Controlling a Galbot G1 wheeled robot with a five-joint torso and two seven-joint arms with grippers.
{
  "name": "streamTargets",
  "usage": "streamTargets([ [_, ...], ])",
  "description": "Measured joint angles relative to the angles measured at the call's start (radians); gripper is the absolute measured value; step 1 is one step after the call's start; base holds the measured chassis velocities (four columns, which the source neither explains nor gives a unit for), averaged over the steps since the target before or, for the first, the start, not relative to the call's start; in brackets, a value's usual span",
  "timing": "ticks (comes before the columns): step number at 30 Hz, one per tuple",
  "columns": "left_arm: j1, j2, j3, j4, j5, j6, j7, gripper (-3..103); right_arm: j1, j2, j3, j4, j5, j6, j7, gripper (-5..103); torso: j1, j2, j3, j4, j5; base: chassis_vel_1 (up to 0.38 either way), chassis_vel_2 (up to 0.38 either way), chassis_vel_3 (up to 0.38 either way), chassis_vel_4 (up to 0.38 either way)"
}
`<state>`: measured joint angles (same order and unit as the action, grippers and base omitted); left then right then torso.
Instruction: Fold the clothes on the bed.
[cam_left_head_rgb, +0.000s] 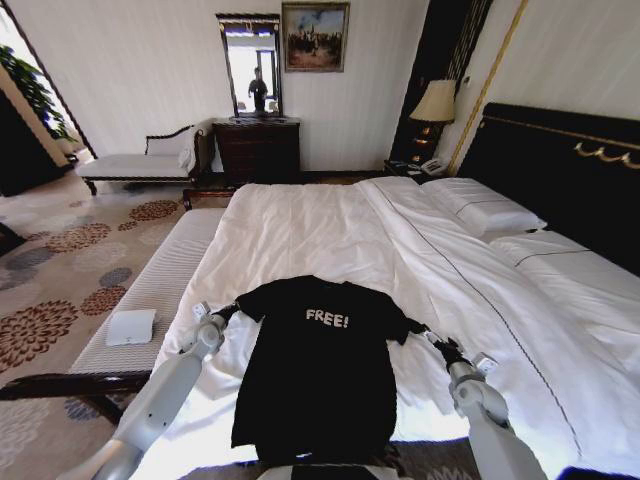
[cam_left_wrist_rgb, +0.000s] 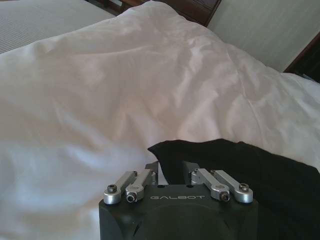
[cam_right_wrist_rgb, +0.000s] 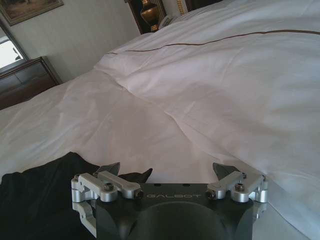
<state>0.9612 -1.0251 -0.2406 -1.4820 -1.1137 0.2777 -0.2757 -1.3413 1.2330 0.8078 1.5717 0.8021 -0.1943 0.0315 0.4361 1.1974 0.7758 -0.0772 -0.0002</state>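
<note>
- Lay flat, chest up, near the foot edge of the bed (cam_left_head_rgb: 330, 225): the black T-shirt (cam_left_head_rgb: 315, 370), hem nearest, "FREE!" lettering farther up.
- Sat at the shirt's left sleeve: left gripper (cam_left_wrist_rgb: 172, 175), jaws part-open and opening, letting go of the black fabric.
- Sat at the right sleeve: right gripper (cam_right_wrist_rgb: 167, 172), jaws spread wide, gripping nothing, sleeve edge just beside one tip.
- Judged as the sleeve-releasing step; next, drawing both grippers back toward the shirt's lower sides.
- Farther off: white pillows (cam_left_head_rgb: 485, 210) by the headboard.
</note>
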Motion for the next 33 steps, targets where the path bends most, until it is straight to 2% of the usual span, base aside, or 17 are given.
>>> streamTargets([
  [3, 0.143, 0.045, -0.098, -0.141, 0.000, 0.003, 0.008, 46, -0.061, -0.001, 0.015, 0.075, 0.048, -0.016, 0.003, 100, 0.000, 0.000, 0.000, 0.0005, 0.0003, 0.000, 0.000, 0.000, 0.000],
  [4, 0.143, 0.045, -0.098, -0.141, 0.000, 0.003, 0.008, 46, -0.061, -0.001, 0.015, 0.075, 0.048, -0.016, 0.003, 100, 0.000, 0.000, 0.000, 0.0005, 0.0003, 0.000, 0.000, 0.000, 0.000],
  [5, 0.173, 0.051, -0.117, -0.168, -0.002, 0.004, 0.008, 52, -0.079, -0.002, 0.018, 0.092, 0.057, -0.017, 0.002, 100, 0.000, 0.000, 0.000, 0.0005, 0.0002, 0.000, 0.000, 0.000, 0.000],
  [6, 0.227, 0.060, -0.148, -0.217, -0.002, 0.004, 0.009, 57, -0.105, -0.004, 0.022, 0.119, 0.075, -0.021, 0.000, 100, 0.000, 0.000, 0.000, 0.0003, 0.0000, 0.000, 0.000, 0.000, 0.000],
  [7, 0.265, 0.064, -0.167, -0.250, -0.001, 0.004, 0.012, 57, -0.123, -0.004, 0.023, 0.136, 0.090, -0.025, -0.002, 100, 0.000, 0.000, 0.000, 0.0001, -0.0001, 0.000, 0.000, 0.000, 0.000],
  [8, 0.350, 0.068, -0.201, -0.313, 0.011, 0.002, 0.021, 62, -0.166, -0.003, 0.025, 0.172, 0.121, -0.036, -0.008, 100, 0.000, 0.000, 0.000, 0.0000, 0.0000, 0.000, 0.000, 0.000, 0.000],
  [9, 0.350, 0.068, -0.201, -0.313, 0.011, 0.002, 0.021, 62, -0.166, -0.003, 0.025, 0.172, 0.121, -0.036, -0.008, 100, 0.000, 0.000, 0.000, 0.0000, 0.0000, 0.000, 0.000, 0.000, 0.000],
  [11, 0.489, 0.067, -0.241, -0.401, 0.068, -0.011, 0.053, 74, -0.238, 0.011, 0.025, 0.224, 0.170, -0.058, -0.025, 100, 0.000, 0.000, 0.000, 0.0003, 0.0000, 0.000, 0.000, 0.000, 0.000],
  [13, 0.562, 0.060, -0.260, -0.447, 0.100, -0.020, 0.070, 84, -0.271, 0.023, 0.025, 0.243, 0.214, -0.078, -0.031, 100, 0.000, 0.000, 0.000, 0.0000, 0.0005, 0.000, 0.000, 0.000, 0.000],
  [14, 0.562, 0.060, -0.260, -0.447, 0.100, -0.020, 0.070, 84, -0.271, 0.023, 0.025, 0.243, 0.214, -0.078, -0.031, 100, 0.000, 0.000, 0.000, 0.0000, 0.0005, 0.000, 0.000, 0.000, 0.000],
  [16, 0.661, 0.034, -0.268, -0.516, 0.114, -0.022, 0.077, 94, -0.304, 0.043, 0.024, 0.268, 0.304, -0.116, -0.031, 100, 0.000, 0.000, 0.000, 0.0001, -0.0001, 0.000, 0.000, 0.000, 0.000],
  [19, 0.728, 0.005, -0.251, -0.568, 0.129, -0.022, 0.078, 100, -0.330, 0.059, 0.009, 0.293, 0.362, -0.150, -0.030, 100, 0.000, 0.000, 0.000, 0.0002, 0.0002, 0.000, 0.000, 0.000, 0.000],
  [24, 0.748, -0.012, -0.234, -0.578, 0.150, -0.026, 0.083, 100, -0.329, 0.064, -0.010, 0.281, 0.343, -0.152, -0.031, 100, 0.000, 0.000, 0.000, 0.0000, 0.0002, 0.000, 0.000, 0.000, 0.000],
  [26, 0.741, -0.025, -0.227, -0.566, 0.166, -0.033, 0.084, 99, -0.286, 0.051, -0.014, 0.238, 0.346, -0.150, -0.021, 100, 0.000, 0.000, 0.000, -0.0001, 0.0003, 0.000, 0.000, 0.000, 0.000],
  [33, 0.756, -0.063, -0.237, -0.583, 0.192, -0.036, 0.078, 99, -0.099, -0.016, 0.029, 0.040, 0.453, -0.156, 0.001, 100, 0.000, 0.000, 0.000, 0.0002, 0.0004, 0.000, 0.000, 0.000, 0.000],
])
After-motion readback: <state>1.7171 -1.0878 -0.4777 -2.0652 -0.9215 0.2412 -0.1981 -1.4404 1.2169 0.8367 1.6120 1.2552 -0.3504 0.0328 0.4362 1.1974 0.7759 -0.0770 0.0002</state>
